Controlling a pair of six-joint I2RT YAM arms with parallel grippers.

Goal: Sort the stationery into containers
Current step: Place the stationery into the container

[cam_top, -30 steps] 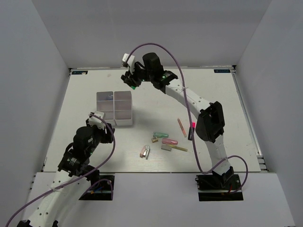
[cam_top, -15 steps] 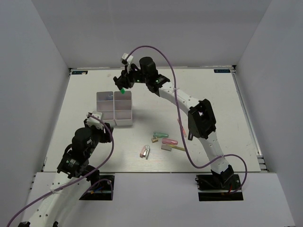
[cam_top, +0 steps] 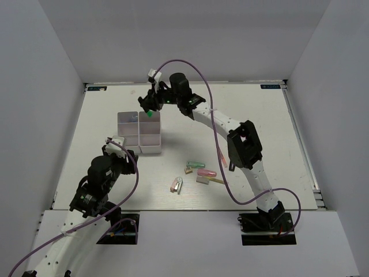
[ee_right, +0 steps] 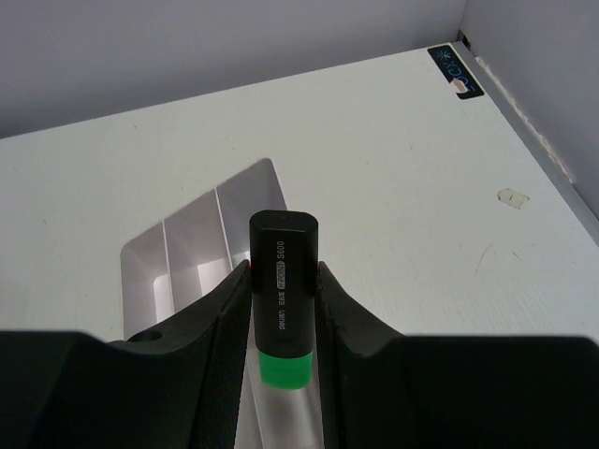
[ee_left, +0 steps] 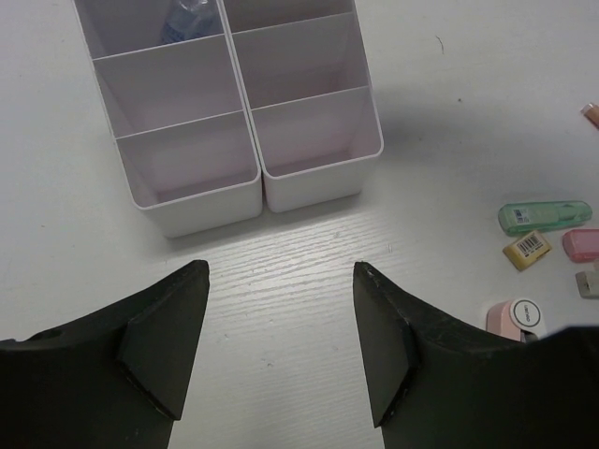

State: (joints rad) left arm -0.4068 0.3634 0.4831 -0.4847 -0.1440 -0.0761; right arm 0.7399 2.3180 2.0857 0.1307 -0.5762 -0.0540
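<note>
White wood-grain table (cam_top: 271,127), plain pale grey walls (cam_top: 34,98) on three sides (soft shadows), even light

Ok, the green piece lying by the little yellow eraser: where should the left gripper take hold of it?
Grip the green piece across its narrow width, about mid-length, coming straight down. It lies flat, long and slim. The yellow eraser and a pink piece crowd its near edge, so a sideways approach would likely knock them.
</note>
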